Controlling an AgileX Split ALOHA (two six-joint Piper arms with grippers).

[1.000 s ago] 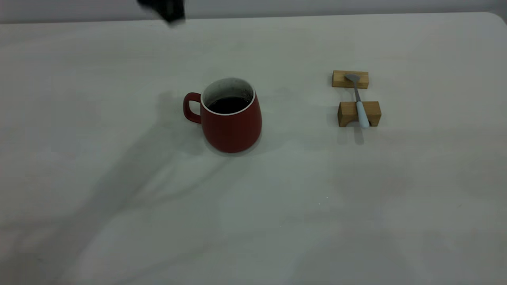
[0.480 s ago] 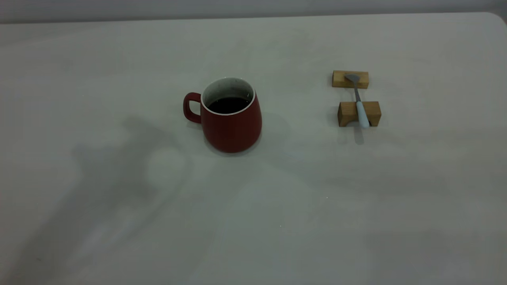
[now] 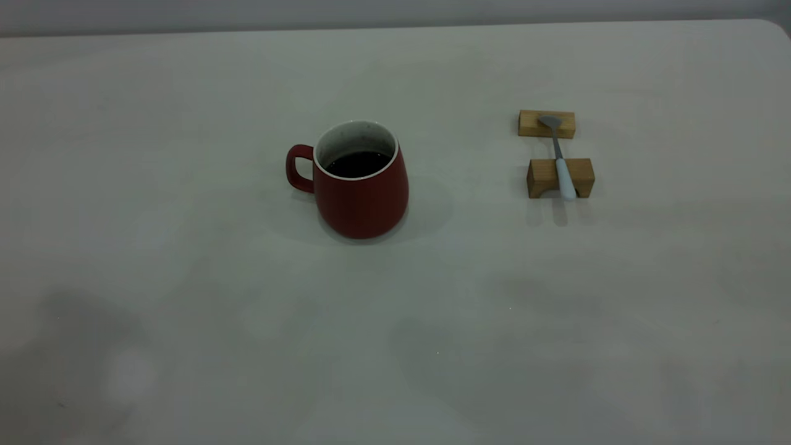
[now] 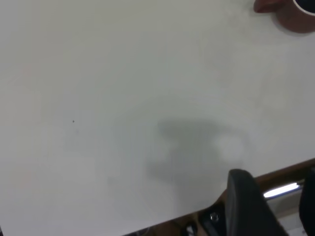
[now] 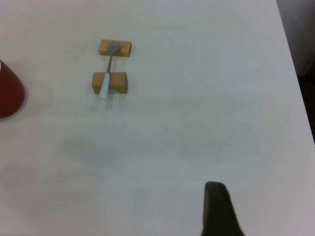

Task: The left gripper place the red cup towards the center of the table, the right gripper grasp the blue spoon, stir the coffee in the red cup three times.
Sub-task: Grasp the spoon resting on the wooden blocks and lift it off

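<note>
Left gripper (image 4: 275, 206) absent from exterior view; in left wrist view only one black finger (image 4: 246, 201) and an edge of another at the frame border visible, held above bare table (image 3: 154, 259) near its wooden edge, jaw state impossible to tell, nothing seen between the fingers. Red cup (image 3: 361, 182) upright near table centre, slightly toward 11 o'clock, handle pointing to 9 o'clock, white interior showing above the dark coffee (image 3: 357, 164); same cup clipped at a corner of left wrist view (image 4: 295, 14), well apart from that finger. Toward 3 o'clock from the cup, two wooden blocks: far block (image 3: 546, 123) and near block (image 3: 560, 178), set apart in a line running 12 to 6. Blue spoon (image 3: 559, 157) laid across both, grey bowl on the far block, pale blue handle over the near block, tip overhanging toward 6 o'clock. Right gripper (image 5: 219, 209) absent from exterior view; in right wrist view one dark finger only, above bare table, well apart from spoon and blocks, jaw state impossible to tell.
</note>
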